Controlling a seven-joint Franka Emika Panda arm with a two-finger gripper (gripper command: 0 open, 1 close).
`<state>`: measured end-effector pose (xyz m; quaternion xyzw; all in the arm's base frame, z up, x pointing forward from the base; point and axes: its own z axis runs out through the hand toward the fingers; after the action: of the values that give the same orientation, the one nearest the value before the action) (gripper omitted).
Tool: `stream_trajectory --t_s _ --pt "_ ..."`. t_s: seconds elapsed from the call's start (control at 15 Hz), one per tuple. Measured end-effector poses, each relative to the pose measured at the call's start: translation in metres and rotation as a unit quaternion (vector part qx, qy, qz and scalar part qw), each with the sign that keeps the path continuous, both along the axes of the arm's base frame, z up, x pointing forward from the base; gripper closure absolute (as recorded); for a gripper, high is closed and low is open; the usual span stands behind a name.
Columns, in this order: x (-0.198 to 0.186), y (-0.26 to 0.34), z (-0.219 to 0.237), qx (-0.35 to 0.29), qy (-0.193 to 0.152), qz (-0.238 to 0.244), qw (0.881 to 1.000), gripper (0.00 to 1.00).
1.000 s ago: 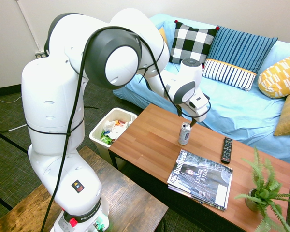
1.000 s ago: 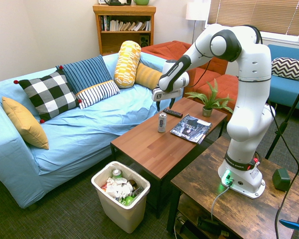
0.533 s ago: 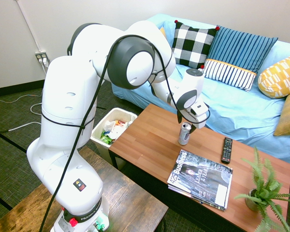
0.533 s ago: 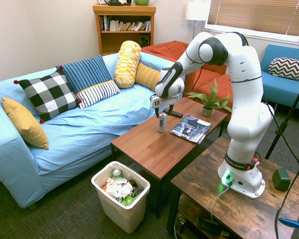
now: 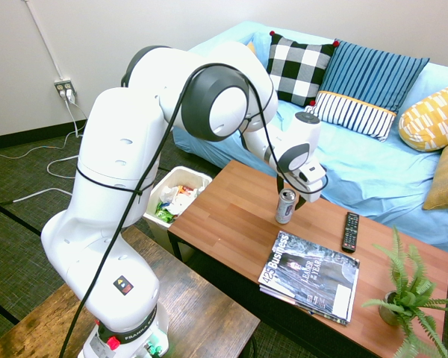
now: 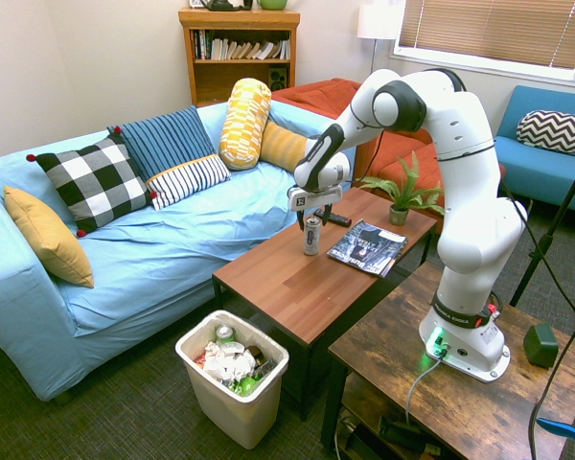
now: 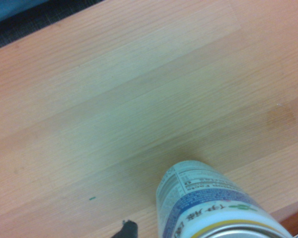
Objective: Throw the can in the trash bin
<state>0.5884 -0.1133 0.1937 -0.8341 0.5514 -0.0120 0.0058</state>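
Observation:
The can (image 5: 285, 208) stands upright on the wooden coffee table (image 5: 228, 224), slim and silver with a blue-grey label. My gripper (image 5: 292, 196) is open and low over the can's top, a finger on each side of it, and I cannot tell whether they touch it. From the other side the can (image 6: 311, 238) sits under the gripper (image 6: 312, 222). Its label and rim fill the lower part of the wrist view (image 7: 208, 203). The white trash bin (image 5: 152, 221) stands on the floor off the table's end, full of rubbish, and its wall (image 6: 232, 418) faces the second camera.
A magazine (image 5: 310, 274), a black remote (image 5: 350, 231) and a potted plant (image 5: 407, 294) share the table beyond the can. A blue sofa (image 6: 153, 249) with cushions runs along the table's far side. A darker wooden table (image 6: 460, 383) bears the arm.
The gripper has come down from above and beside the can until its open fingers flank the can's top. The can has not moved.

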Motion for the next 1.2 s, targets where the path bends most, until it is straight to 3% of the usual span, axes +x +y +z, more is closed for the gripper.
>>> stream_trajectory --t_s 0.73,1.2 --pt "0.0 0.004 0.003 0.011 0.007 0.003 1.0 1.0" --pt "0.003 0.076 0.082 0.014 -0.038 0.053 0.998 1.0"
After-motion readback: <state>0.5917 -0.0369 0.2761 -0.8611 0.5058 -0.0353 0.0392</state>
